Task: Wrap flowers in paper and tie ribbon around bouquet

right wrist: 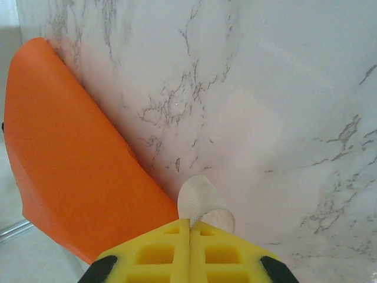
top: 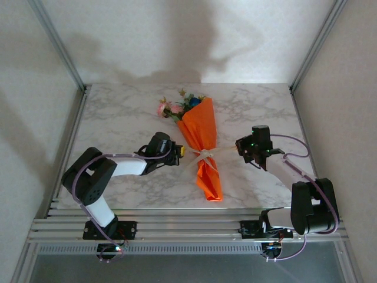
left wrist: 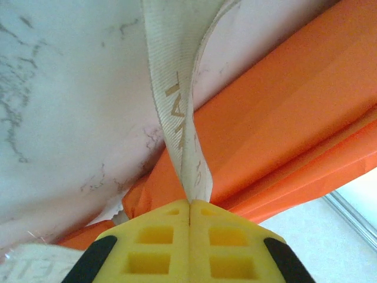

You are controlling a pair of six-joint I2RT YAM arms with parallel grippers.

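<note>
Top external: bouquet (top: pixel 200 141) is laid on the counter (top: pixel 118 112), ribbon (top: pixel 204 155) looped at its waist, one end clamped in the left hand (top: pixel 181 150), the other in the right hand (top: pixel 239 144); tying is judged underway, and an outward pull is needed to cinch.

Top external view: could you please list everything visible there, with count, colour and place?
bouquet: one, orange paper cone, mid-table, tail toward the near edge
flowers: one bunch, pink and blue with green leaves, at the cone's far end
ribbon: one, cream-white, around the bouquet's waist, ends running out to both sides
table: one, white marble pattern
left gripper: one, yellow-tipped, left of the waist, shut on the ribbon
right gripper: one, yellow-tipped, right of the waist, shut on the ribbon
</note>
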